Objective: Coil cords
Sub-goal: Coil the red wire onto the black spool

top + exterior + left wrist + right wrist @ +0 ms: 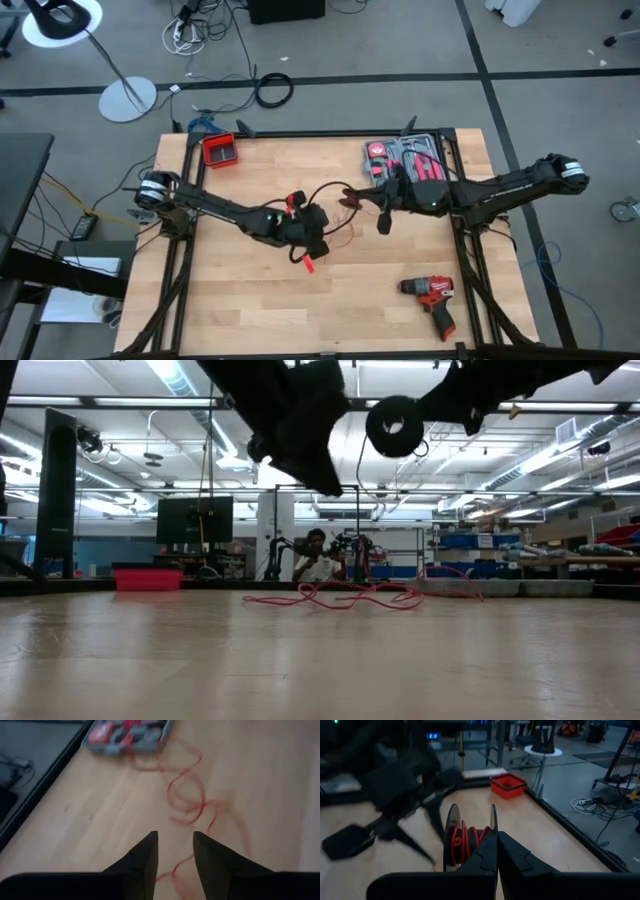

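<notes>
The thin red cord lies loose near the middle of the wooden table [230, 310]; some red cord is wound on a round spool [467, 840]; the right gripper [496, 851] is pressed together on its rim; the left gripper [175, 851] hangs spread above the cord, holding nothing; the cord looks light and floppy, so pinch one strand.

Both arms reach in over mid-table, raised.
The left gripper [175, 851] has its fingers parted with nothing between; the right gripper [497, 851] has its fingers pressed together.
</notes>
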